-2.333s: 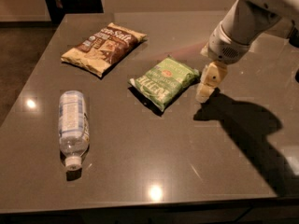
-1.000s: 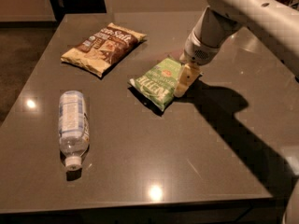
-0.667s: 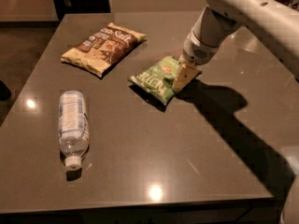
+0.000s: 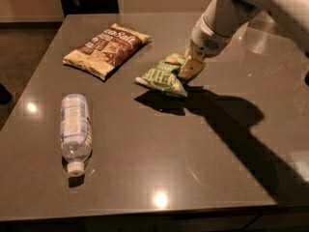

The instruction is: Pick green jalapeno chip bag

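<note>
The green jalapeno chip bag (image 4: pixel 161 76) is a small light-green crinkly bag with white lettering. It hangs tilted and crumpled a little above the grey table (image 4: pixel 212 173), with its shadow on the tabletop just below it. My gripper (image 4: pixel 186 67) comes down from the upper right on the white arm and is shut on the bag's right end. One tan fingertip (image 4: pixel 191 67) shows over the bag's edge.
A larger brown-and-tan chip bag (image 4: pixel 107 50) lies at the back left. A clear water bottle (image 4: pixel 76 132) lies on its side at the front left, cap toward the front edge. A dark chair stands behind the table's far edge.
My gripper moved left onto the green bag's right end and closed on it. The bag has crumpled and risen off the table. The brown bag and the bottle have not moved.
</note>
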Motion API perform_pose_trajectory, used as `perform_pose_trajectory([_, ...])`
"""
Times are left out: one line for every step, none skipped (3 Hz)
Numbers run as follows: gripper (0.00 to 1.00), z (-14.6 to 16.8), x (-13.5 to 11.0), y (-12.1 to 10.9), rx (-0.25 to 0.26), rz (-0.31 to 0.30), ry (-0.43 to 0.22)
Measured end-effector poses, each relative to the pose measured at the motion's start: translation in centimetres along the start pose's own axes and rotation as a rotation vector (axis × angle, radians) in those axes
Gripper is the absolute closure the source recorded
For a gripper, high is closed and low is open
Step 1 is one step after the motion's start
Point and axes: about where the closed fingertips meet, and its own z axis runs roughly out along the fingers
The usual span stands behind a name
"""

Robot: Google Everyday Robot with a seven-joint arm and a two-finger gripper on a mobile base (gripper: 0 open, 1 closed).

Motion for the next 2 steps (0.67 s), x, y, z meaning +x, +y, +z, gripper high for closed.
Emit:
perform_pose_trajectory([1.0,-6.5,-4.37,1.08,0.038,-0.067,-0.039])
perform_pose_trajectory([1.0,-6.5,-4.37,1.08,0.038,-0.067,-0.039])
